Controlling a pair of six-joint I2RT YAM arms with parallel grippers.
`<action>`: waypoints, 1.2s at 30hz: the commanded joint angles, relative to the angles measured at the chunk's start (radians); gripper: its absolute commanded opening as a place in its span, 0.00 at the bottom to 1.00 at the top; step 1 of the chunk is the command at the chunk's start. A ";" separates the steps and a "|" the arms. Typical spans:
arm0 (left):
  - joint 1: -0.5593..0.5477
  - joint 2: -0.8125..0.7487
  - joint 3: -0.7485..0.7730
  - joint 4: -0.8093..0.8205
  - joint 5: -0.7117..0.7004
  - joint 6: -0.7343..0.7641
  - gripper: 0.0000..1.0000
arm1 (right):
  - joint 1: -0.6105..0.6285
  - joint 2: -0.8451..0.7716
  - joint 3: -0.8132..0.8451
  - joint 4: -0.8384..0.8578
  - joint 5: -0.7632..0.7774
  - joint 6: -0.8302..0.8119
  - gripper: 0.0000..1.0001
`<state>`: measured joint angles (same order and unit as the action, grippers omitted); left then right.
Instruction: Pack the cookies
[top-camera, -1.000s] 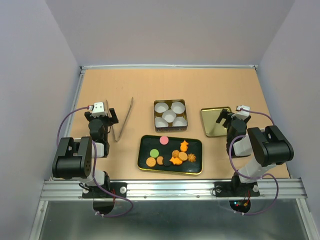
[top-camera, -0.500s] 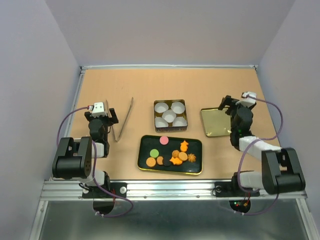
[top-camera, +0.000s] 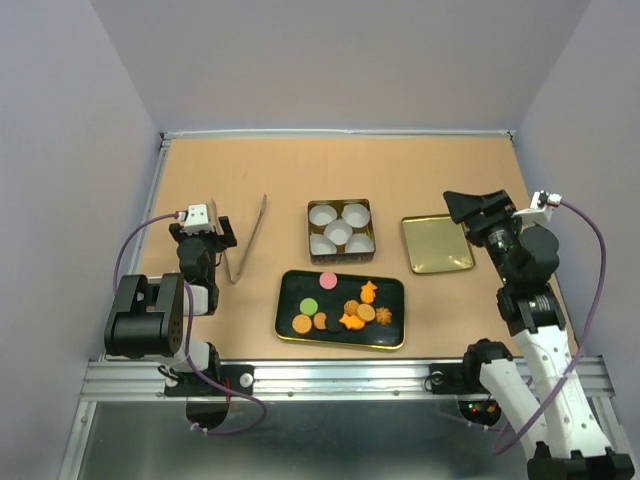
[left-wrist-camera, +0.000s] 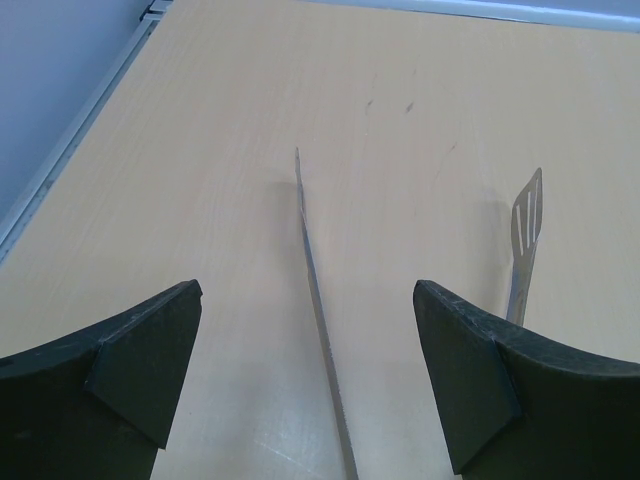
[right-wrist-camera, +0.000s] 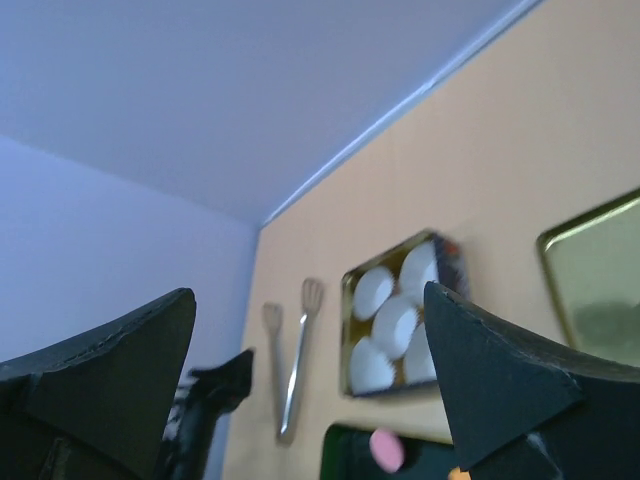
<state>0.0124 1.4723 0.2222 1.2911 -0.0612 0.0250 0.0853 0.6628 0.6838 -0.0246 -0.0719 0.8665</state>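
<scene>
Cookies (top-camera: 351, 320) lie spread L-R along long axis of black tray (top-camera: 294, 294).

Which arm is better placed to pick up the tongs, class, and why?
Left. Its open left gripper sits right beside the tongs; one blade runs between its fingers in the wrist view. The right gripper, also open, hangs high near the gold lid, far from them.
</scene>
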 joint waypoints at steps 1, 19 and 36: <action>-0.006 -0.021 0.009 0.269 -0.006 0.010 0.99 | -0.002 -0.104 -0.020 -0.233 -0.279 0.227 1.00; -0.005 -0.018 0.011 0.267 -0.008 0.010 0.99 | -0.002 0.210 0.411 -0.943 -0.385 -0.309 1.00; -0.035 -0.181 0.574 -0.755 -0.278 0.043 0.99 | 0.100 0.276 0.387 -0.976 -0.315 -0.383 1.00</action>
<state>-0.0223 1.3460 0.5377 0.9001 -0.2382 0.0387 0.1783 0.9314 1.0397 -1.0138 -0.4091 0.4980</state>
